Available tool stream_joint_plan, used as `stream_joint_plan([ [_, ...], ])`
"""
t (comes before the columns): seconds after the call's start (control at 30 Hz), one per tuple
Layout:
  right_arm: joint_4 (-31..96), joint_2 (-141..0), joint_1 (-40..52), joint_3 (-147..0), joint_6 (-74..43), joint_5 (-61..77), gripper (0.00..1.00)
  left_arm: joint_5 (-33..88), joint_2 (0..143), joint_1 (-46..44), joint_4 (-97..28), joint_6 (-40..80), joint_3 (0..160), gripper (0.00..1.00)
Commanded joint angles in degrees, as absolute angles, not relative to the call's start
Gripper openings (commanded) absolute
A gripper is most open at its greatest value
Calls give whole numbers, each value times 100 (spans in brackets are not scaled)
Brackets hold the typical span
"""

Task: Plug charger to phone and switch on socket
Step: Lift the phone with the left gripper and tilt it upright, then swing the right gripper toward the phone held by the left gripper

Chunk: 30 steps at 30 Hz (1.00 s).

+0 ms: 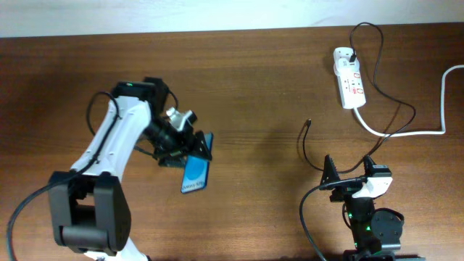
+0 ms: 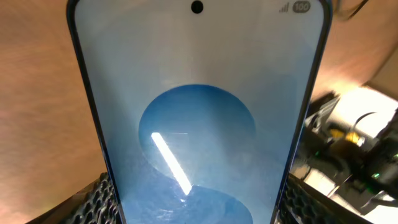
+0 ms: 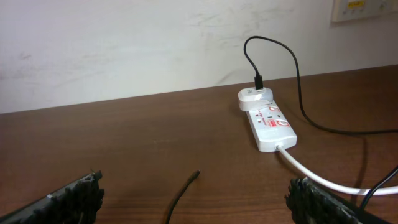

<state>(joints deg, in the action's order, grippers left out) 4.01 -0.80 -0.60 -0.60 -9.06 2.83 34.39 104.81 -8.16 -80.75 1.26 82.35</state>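
Note:
The phone [image 1: 195,172] is held up above the table's left-centre with its blue screen up. It fills the left wrist view as the phone [image 2: 199,112]. My left gripper [image 1: 196,146] is shut on its upper end, with the pads [image 2: 102,198] pressed on both long edges. The charger [image 1: 307,138] is a thin black cable whose free tip points away from me on the wood, seen as the charger [image 3: 186,190] in the right wrist view. My right gripper [image 1: 350,168] stands wide open nearer me and to the right of that tip with nothing between its fingers [image 3: 74,196]. The socket [image 1: 349,80] lies at the back right; the socket [image 3: 270,121] has the cable plugged into its far end.
A thick white cord [image 1: 406,133] runs from the socket to the right table edge and passes close to my right finger, as the cord [image 3: 323,177] shows. The black cable loops behind and right of the socket. A white wall [image 3: 124,43] backs the table.

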Motion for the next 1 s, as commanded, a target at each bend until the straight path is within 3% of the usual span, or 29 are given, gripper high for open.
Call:
stream_joint_plan([
  [0.0, 429, -36, -75, -32, -899, 309, 98, 3548, 10477, -475, -8180, 16, 8855, 25],
  [0.37, 429, -36, -75, -32, -899, 309, 98, 3140, 9974, 56, -9021, -97, 10191, 22],
  [0.97, 425, -36, -75, -32, -996, 462, 99, 2241, 7516, 60, -9089, -89, 10189, 24],
])
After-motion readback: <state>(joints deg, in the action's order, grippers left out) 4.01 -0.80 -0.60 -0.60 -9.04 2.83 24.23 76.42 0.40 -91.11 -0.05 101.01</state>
